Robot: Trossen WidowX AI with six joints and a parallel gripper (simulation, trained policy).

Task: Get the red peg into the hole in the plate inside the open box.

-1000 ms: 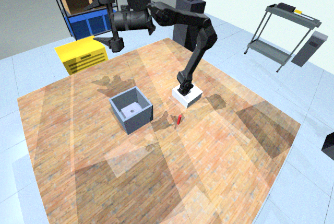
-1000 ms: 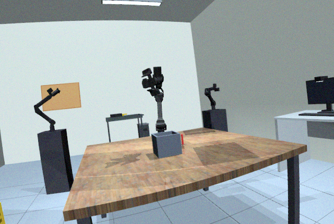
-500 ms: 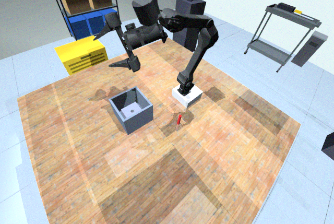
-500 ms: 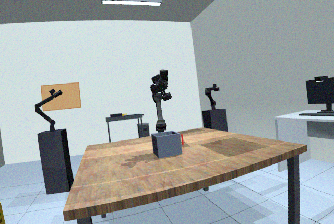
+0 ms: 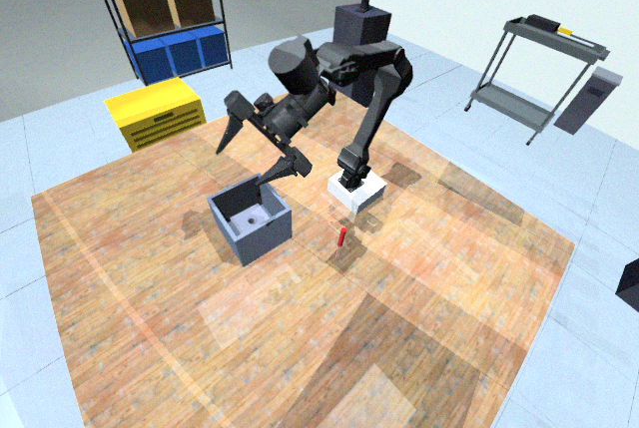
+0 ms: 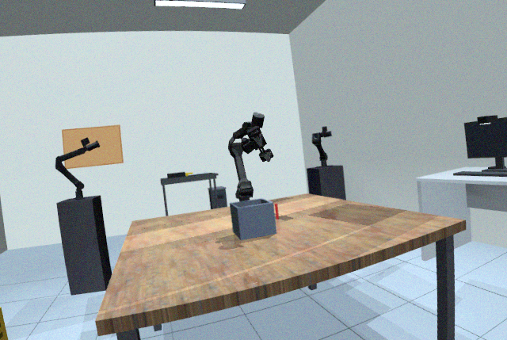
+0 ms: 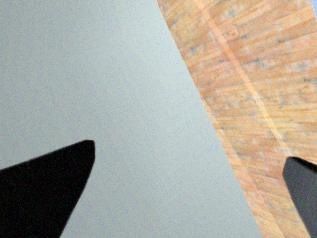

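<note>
Nearest in the top view, the red peg (image 5: 341,236) (image 6: 276,211) stands up on the wooden table (image 5: 155,283) (image 6: 184,262), with nothing holding it. It is outside the box and apart from it.

Just past it, to one side, is the open gray box (image 5: 266,237) (image 6: 256,221). A pale plate (image 5: 242,219) lies at the bottom, and its small dark hole (image 5: 252,220) has no peg in it. The white base (image 5: 378,185) of the arm is near the peg too.

Higher up, the gripper (image 5: 237,169) (image 6: 266,154) (image 7: 189,157) hangs in the air with its fingers wide apart and nothing between them. It leans, and the wrist view shows wall and table but no peg.

The job now looks like getting to the peg, and it has only begun. The hand should swing over to the peg, point down, and come down slowly with one finger on each side. The peg is thin, so a small bump could knock it over. It would be best to pinch it near the top, keep it straight, and lift it well over the box wall. Wide fingers could hit the walls inside.

Farther back are a yellow cabinet (image 5: 155,104) and a tall shelf (image 5: 222,16).
</note>
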